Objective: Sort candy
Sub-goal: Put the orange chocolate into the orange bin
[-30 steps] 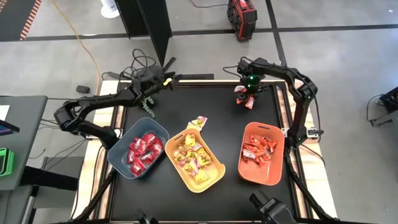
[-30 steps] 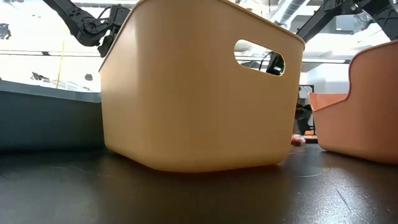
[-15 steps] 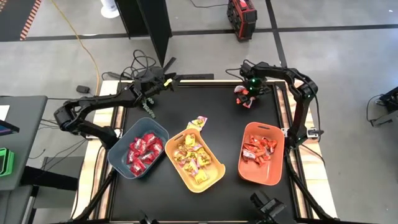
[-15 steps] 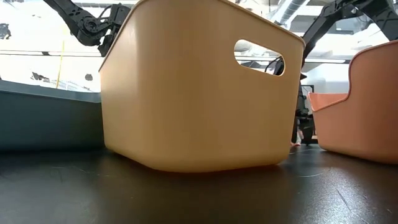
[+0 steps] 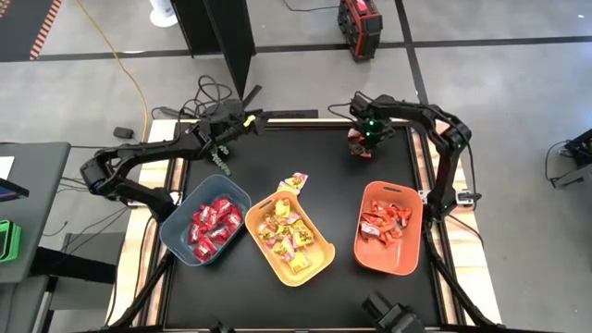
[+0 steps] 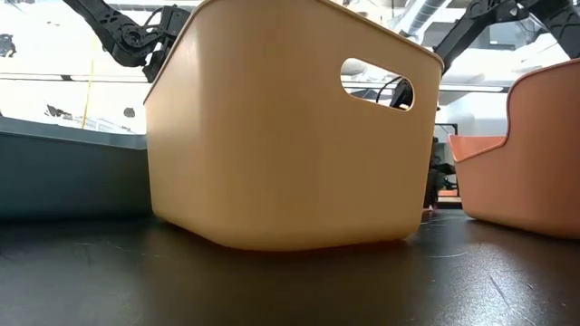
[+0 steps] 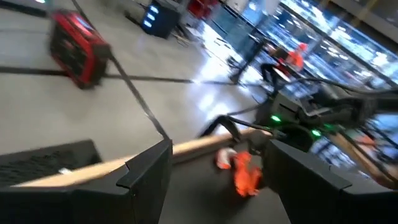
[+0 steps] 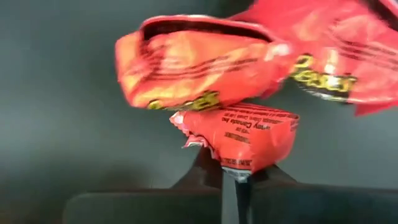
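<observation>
Orange-red foil fills my right wrist view: the right gripper [image 8: 236, 180] has its fingers pinched together on the edge of one orange-red candy [image 8: 239, 138], with two more of the same kind [image 8: 199, 59] lying just beyond its tips, touching the pinched one. From above, that gripper [image 5: 363, 148] sits at the table's far right part, over the little cluster, well apart from the orange bin [image 5: 389, 228] nearer me. My left gripper [image 5: 225, 148] waits at the far left, jaws spread, nothing between them. My worry is the grip: it looks like only a thin fold of wrapper, so the sweet could slip free on the lift, or a neighbour could snag and drag along, then drop short of the bin
</observation>
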Action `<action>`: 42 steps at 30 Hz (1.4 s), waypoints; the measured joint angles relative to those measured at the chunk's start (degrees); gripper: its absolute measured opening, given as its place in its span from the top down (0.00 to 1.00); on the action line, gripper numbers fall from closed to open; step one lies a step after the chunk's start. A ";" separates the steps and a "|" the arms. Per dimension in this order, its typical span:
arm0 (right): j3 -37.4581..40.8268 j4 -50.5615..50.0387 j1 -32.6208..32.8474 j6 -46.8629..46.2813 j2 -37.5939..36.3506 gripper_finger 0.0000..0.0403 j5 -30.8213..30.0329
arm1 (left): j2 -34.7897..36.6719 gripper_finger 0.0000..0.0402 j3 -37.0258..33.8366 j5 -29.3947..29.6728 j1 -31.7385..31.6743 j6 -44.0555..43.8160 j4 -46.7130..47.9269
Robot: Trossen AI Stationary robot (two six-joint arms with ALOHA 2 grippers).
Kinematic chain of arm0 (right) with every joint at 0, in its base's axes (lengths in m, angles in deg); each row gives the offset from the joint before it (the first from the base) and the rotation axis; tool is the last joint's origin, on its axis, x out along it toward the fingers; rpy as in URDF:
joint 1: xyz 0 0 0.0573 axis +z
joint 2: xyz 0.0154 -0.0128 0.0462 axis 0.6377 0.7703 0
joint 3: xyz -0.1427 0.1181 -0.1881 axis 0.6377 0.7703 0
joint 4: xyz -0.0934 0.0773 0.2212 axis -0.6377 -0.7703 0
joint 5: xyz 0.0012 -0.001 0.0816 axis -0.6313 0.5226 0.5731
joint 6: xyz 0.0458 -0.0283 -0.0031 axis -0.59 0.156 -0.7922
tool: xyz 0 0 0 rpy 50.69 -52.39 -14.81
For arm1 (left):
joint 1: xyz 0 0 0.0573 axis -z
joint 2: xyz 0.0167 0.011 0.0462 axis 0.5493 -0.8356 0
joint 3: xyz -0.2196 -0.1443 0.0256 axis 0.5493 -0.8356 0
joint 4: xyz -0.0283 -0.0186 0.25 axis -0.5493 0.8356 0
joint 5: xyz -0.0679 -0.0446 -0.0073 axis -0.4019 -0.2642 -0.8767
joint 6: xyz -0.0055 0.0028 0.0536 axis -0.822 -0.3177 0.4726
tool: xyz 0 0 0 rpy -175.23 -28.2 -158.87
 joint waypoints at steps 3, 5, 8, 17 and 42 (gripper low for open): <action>0.13 -0.54 1.45 -0.01 -3.37 0.96 0.83 | -0.04 0.37 1.63 -4.61 0.42 0.45 2.97; 0.03 -2.08 2.32 0.71 -6.44 0.97 1.31 | -0.04 0.37 3.81 -5.09 1.39 2.83 6.36; 0.10 -5.30 3.14 3.32 -11.31 0.98 1.29 | -0.04 0.37 8.13 -5.41 2.73 7.68 13.84; -0.01 -22.88 5.68 18.02 -30.09 0.99 2.24 | -1.12 0.37 21.57 -12.11 2.21 15.14 43.28; 8.41 -33.96 38.23 4.48 -50.06 0.99 11.66 | -44.01 0.37 53.25 -33.18 8.19 28.21 80.57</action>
